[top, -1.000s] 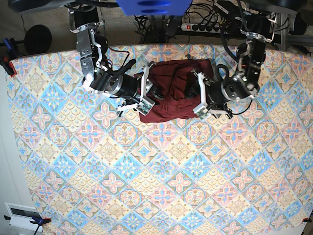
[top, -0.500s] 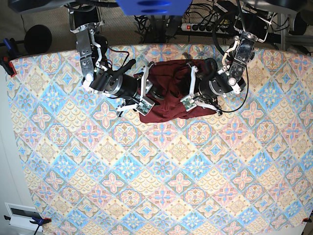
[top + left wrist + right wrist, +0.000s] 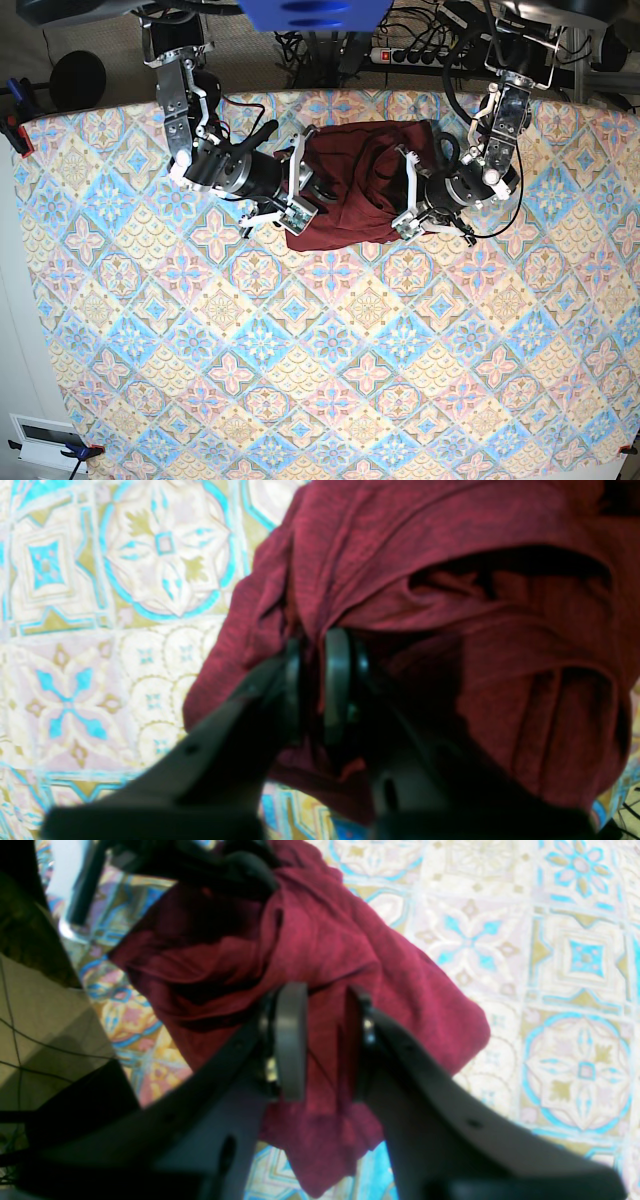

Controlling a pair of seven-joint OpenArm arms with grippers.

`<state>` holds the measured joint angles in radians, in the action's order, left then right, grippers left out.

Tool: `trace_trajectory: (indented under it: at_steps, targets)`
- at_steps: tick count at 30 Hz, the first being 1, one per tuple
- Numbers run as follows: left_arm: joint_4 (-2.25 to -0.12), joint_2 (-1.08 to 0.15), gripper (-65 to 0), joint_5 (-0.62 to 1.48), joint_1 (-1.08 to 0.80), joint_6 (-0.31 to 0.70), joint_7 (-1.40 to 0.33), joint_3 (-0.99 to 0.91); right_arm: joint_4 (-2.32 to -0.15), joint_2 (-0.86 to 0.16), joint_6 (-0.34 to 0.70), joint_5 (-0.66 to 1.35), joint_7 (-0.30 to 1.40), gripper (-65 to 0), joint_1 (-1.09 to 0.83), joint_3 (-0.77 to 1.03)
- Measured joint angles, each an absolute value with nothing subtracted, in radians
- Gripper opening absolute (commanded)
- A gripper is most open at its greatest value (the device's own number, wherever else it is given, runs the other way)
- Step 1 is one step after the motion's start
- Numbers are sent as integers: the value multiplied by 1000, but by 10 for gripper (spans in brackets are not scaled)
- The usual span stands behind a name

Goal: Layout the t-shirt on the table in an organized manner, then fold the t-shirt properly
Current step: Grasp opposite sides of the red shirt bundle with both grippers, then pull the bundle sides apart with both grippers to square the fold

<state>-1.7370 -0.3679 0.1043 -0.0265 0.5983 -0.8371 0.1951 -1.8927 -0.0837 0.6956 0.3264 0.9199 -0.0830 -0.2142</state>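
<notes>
Pastel floral diamond tiles in blue, pink and cream pattern the cloth on the table (image 3: pixel 300 370), with a bare floor (image 3: pixel 55 1040) and thin dark wires (image 3: pixel 35 1055) beyond its edge in the right wrist view. Toward the far side of the table, as the base view has it, the dark maroon t-shirt (image 3: pixel 345 215) lies bunched in loose folds, between and beneath the two arms.

The left gripper (image 3: pixel 320 695) is nearly closed, its dark fingertips standing close together with a ridge of maroon fabric pinched between them. Folds of the knit arch up around the fingertips, leaving deep shadowed hollows beside them. In the right wrist view the other arm's dark finger touches the cloth near the top.

The right gripper (image 3: pixel 325 1040) is partly open, its two fingertips apart above the maroon fabric, which shows through the gap. No grip on the fabric can be made out there, and whether the tips touch it cannot be told.

Neither the garment nor the grippers carry any brand, label or writing that can be read.
</notes>
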Motion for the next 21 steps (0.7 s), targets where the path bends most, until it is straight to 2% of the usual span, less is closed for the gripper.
trace_trajectory:
  at_steps: [9, 13, 18, 21]
  targets:
    - [-1798, -368, -648, 109, -33, 596, -838, 0, -1893, -83, 696, 327, 920, -520, -83, -214]
    - [-1789, -369, -647, 109, -32, 599, -836, -7, -1893, -86, 696, 326, 921, -520, -83, -214]
    - [-1662, -368, -646, 105, -30, 598, -846, -4, -1908, -84, 694, 326, 926, -517, -95, -228]
    - [-1662, -369, -639, 104, -24, 598, -844, 12, -1928, -87, 685, 322, 919, -517, -155, -293]
